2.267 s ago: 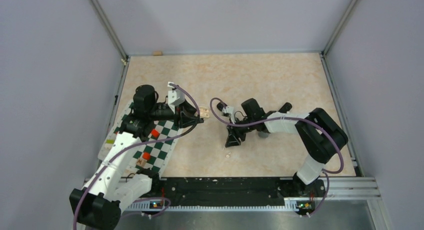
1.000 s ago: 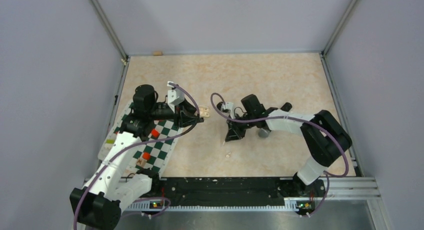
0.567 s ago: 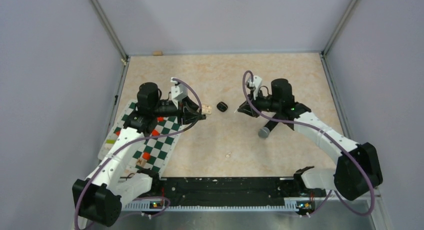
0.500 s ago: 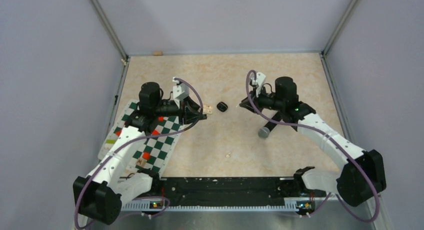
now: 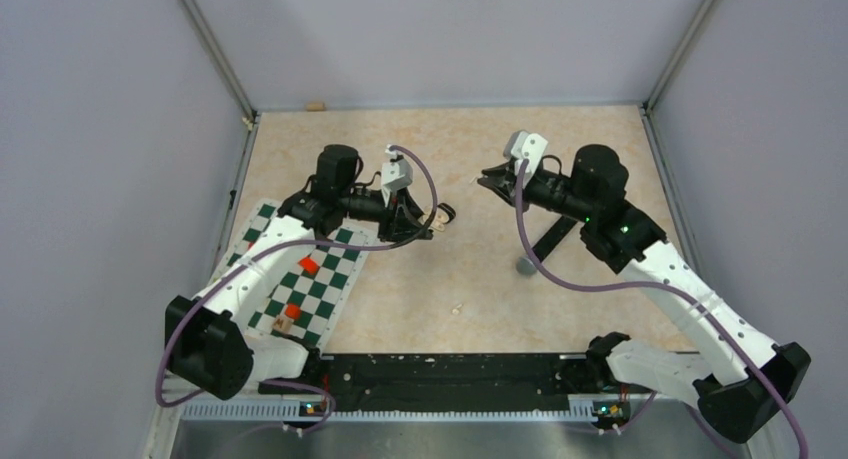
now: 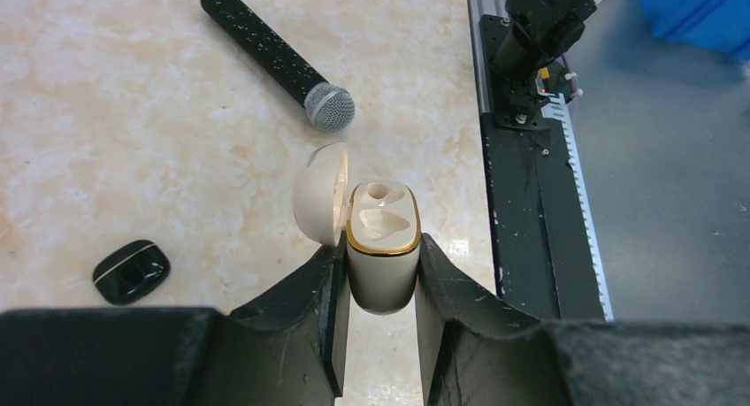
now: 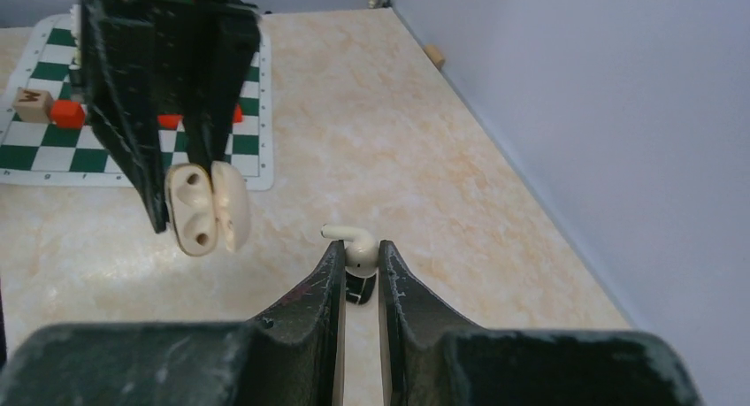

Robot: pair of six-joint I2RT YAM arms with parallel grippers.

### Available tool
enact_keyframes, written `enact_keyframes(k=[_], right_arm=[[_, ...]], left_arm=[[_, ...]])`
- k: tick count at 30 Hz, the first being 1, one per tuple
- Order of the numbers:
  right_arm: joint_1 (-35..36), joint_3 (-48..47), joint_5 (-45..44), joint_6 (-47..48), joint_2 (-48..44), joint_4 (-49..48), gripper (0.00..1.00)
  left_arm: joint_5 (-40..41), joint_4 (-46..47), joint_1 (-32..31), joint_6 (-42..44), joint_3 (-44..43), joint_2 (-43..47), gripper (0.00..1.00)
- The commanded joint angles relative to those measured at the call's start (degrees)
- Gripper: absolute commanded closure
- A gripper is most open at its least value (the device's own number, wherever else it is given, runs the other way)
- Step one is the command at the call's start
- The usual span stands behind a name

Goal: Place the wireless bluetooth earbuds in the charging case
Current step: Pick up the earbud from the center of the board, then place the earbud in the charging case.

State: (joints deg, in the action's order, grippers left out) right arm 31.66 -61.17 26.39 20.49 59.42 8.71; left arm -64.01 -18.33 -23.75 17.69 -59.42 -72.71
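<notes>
My left gripper (image 6: 381,251) is shut on a white charging case (image 6: 382,247) with a gold rim. Its lid hangs open to the left and both sockets show empty. From above, the left gripper (image 5: 426,225) is at the table's middle. My right gripper (image 7: 359,251) is shut on a white earbud (image 7: 356,243), stem pointing left. In the top view the right gripper (image 5: 487,179) hovers to the right of the case, apart from it. The right wrist view shows the held case (image 7: 202,208) left of the earbud. Another white earbud lies on the table near the front.
A small black case (image 6: 131,271) lies on the table by the left gripper. A black microphone (image 5: 541,243) lies under the right arm. The chessboard mat (image 5: 300,279) with red and wooden blocks is at the left. The other white earbud (image 5: 456,308) lies near the front.
The right arm has swung from low at the table's middle up and back with the earbud. The left arm has carried the case rightward, next to the black case.
</notes>
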Motion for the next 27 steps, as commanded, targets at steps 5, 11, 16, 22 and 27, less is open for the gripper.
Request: enact_keyframes(k=[5, 11, 16, 22, 27], right_arm=[[4.74, 3.94, 0.38, -2.37, -4.37, -5.84, 1.00], [9.09, 5.55, -1.01, -1.95, -3.75, -5.97, 1.00], [11.87, 5.41, -1.67, -2.23, -1.84, -6.50, 1.00], [15.02, 4.07, -4.36, -0.04, 1.01, -5.20, 1.00], [16.70, 3.59, -5.76, 1.20, 2.61, -4.62, 1.00]], left_arm=[[-4.30, 4.81, -1.44, -2.48, 0.63, -1.08, 0.92], [-3.37, 6.25, -1.56, -1.17, 2.30, -0.01, 0.93], [-0.82, 6.61, -1.55, 2.25, 4.22, 0.72, 0.95], [-0.97, 6.77, -1.55, 5.33, 5.77, 1.69, 0.97], [-0.89, 8.37, -1.54, 6.57, 7.97, 2.95, 0.97]])
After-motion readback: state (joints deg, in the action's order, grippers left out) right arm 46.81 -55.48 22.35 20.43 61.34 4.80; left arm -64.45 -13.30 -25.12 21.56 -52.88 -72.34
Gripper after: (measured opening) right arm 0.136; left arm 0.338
